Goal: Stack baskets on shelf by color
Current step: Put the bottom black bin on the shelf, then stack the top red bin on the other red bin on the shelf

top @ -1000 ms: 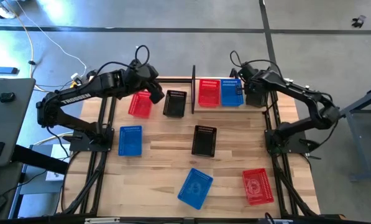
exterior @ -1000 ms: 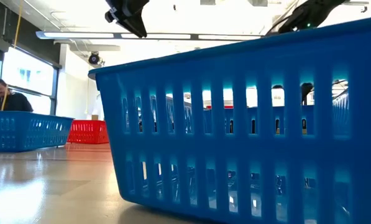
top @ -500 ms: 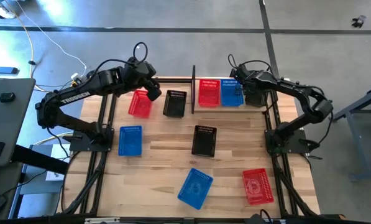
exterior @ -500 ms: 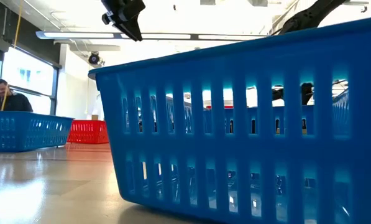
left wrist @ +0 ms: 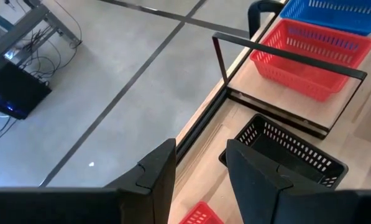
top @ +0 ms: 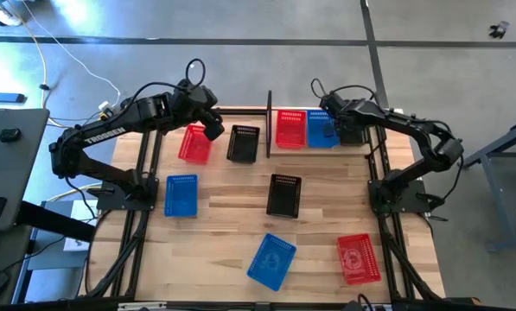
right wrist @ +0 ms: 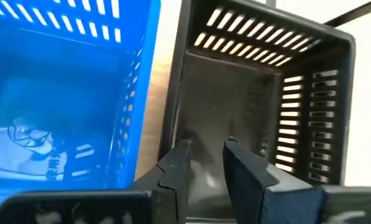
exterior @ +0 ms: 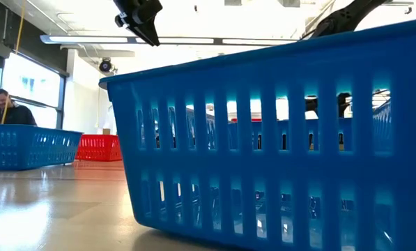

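Observation:
On the shelf (top: 268,125) at the table's far edge stand a red basket (top: 290,128), a blue basket (top: 321,128) and a black basket (top: 356,131), side by side. My right gripper (top: 328,130) (right wrist: 205,163) is open by a narrow gap. It hovers over the inside of that black basket (right wrist: 266,93), close to the wall beside the blue basket (right wrist: 61,93). My left gripper (top: 213,130) (left wrist: 201,168) is open and empty, raised above the table between a red basket (top: 194,143) and a black basket (top: 243,143) (left wrist: 284,155).
Loose on the table lie a blue basket (top: 181,194), a black basket (top: 283,194), a tilted blue basket (top: 270,261) that fills the low view (exterior: 277,139), and a red basket (top: 358,257). A person (exterior: 2,111) sits beyond the table's left.
My right gripper has come down a little, still over the shelf's black basket. My left gripper has barely moved. No basket has moved.

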`<state>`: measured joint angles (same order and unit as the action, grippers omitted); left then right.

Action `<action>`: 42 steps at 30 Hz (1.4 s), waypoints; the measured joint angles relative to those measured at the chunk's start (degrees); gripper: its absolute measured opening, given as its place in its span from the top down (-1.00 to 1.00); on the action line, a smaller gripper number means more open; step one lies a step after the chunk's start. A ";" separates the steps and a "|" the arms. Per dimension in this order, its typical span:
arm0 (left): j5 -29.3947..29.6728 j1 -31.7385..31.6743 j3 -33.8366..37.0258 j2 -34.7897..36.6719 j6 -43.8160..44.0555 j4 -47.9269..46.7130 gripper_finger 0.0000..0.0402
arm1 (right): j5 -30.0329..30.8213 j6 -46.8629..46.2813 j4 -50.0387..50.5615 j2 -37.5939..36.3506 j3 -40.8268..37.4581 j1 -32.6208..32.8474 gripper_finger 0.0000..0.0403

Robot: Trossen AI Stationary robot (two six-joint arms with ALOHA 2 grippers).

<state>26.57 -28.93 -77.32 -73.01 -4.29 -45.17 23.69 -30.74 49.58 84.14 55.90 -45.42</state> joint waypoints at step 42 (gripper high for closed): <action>-18.18 -4.68 10.97 0.13 8.50 -13.35 0.35 | -6.98 -17.30 5.11 -10.05 10.51 32.97 0.59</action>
<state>8.38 -33.61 -66.35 -72.88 4.21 -58.52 16.71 -48.04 54.69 74.08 66.41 -12.45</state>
